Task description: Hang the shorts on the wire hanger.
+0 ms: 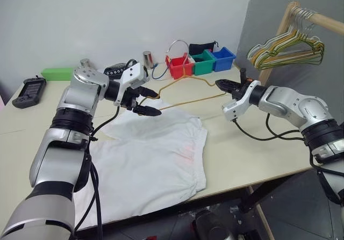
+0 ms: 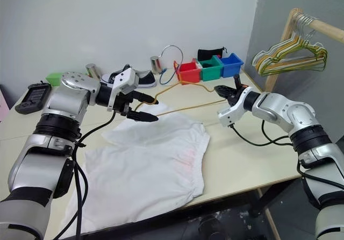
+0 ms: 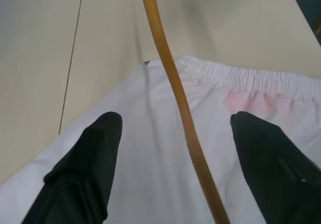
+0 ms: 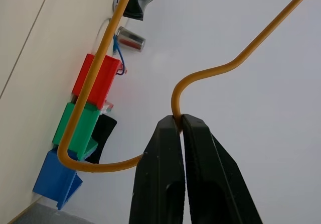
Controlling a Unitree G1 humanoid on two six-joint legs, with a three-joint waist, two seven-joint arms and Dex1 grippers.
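While my right gripper (image 1: 219,83) pinches the hanger (image 1: 188,92) by the bend at its right end, I see in the left eye view that the wire frame hangs above the table (image 1: 252,148), running from that gripper leftward to my left gripper (image 1: 148,103). The shorts (image 1: 156,159) lie spread flat on the near half of the table, waistband to the right, their far edge under the left gripper.

From the right eye view, the left fingers stand spread around the hanger's left end without clamping it, so I judge the right hand alone carries the wire. Coloured bins (image 2: 209,68) sit at the far edge, and a bunch of other hangers (image 2: 290,57) hangs on a rack at far right.

Looking down the left wrist, I see both fingers (image 3: 85,169) wide apart with the wire passing between them, the waistband and a pink mark below.

Along the right wrist, the fingers are pressed together on the wire at the hanger's right end.

My worry: with one pinch on thin round wire, the frame could swivel or sag and drop onto the cloth. Closing the left fingers now could also miss the fabric entirely and catch the wire alone.
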